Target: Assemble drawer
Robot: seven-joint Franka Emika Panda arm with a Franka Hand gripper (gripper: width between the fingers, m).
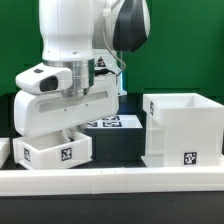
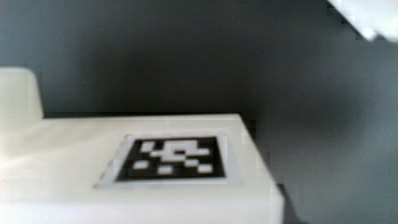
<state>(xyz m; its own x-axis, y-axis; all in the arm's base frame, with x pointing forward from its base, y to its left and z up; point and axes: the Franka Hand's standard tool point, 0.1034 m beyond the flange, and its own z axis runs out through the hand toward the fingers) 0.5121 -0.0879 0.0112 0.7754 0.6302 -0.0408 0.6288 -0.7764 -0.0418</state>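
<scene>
A low white tray [image 1: 55,150] with a square tag on its front stands at the exterior view's left. My gripper [image 1: 62,135] is directly above it, its white hand just above the tray's top edge. The fingers are hidden, so I cannot tell whether they are gripping. The wrist view shows the tray's white face [image 2: 107,190] and its tag [image 2: 173,158] very close and blurred, with no fingers showing. The tall square box shell [image 1: 183,128], open at the top and tagged low on its front, stands apart at the right. A second tray is not clearly in view.
The long low white border wall [image 1: 110,181] runs along the front. The marker board [image 1: 112,122] lies flat behind, between the tray and the shell. A white piece [image 1: 4,151] shows at the far left edge. The table is black, the backdrop green.
</scene>
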